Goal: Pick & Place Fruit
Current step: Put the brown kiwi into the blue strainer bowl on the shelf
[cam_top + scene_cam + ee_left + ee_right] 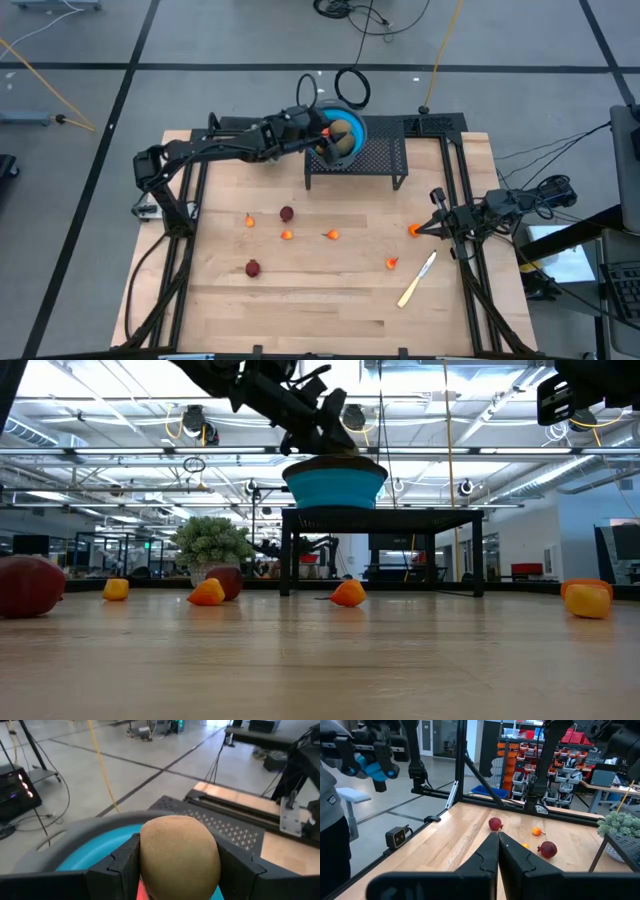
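Note:
My left gripper reaches from the table's left over the blue bowl on the black mesh stand, part open around a brown-olive oval fruit. Something red shows in the bowl under it. On the wood lie two dark red balls and several orange bits. One orange bit lies well below my right gripper, which is shut and waits at the table's right edge. My left gripper has the brown-olive oval between its two fingers, one on each side of the oval's middle. The fingers slant down from the table's left. The oval is clear of the table, over the bowl's blue inside. Whether it touches what lies in the bowl, I cannot tell.
A pale yellowish knife lies near the table's right near corner. A green bushy plant stands by the stand's left side. The stand raises the bowl above the table. Bare wood stretches along the near edge.

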### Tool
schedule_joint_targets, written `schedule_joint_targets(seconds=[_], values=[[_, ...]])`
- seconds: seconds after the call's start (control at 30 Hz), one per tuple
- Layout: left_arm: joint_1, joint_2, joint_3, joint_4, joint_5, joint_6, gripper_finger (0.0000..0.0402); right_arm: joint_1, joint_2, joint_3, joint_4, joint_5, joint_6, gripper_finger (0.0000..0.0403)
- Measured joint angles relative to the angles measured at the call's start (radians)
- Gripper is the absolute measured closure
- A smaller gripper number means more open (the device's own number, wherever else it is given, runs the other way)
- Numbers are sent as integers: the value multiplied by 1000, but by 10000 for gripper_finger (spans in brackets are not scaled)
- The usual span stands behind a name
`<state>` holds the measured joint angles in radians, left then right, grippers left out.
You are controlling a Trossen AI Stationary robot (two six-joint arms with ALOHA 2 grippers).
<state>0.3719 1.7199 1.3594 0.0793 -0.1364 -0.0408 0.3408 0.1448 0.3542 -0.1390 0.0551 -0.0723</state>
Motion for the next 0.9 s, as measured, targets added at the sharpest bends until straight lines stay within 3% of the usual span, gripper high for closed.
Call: schedule_joint_targets(seconds=[0.9], values=[[8,13,0,-121,6,-15,202,0,0,0,-1,0,-4,401]])
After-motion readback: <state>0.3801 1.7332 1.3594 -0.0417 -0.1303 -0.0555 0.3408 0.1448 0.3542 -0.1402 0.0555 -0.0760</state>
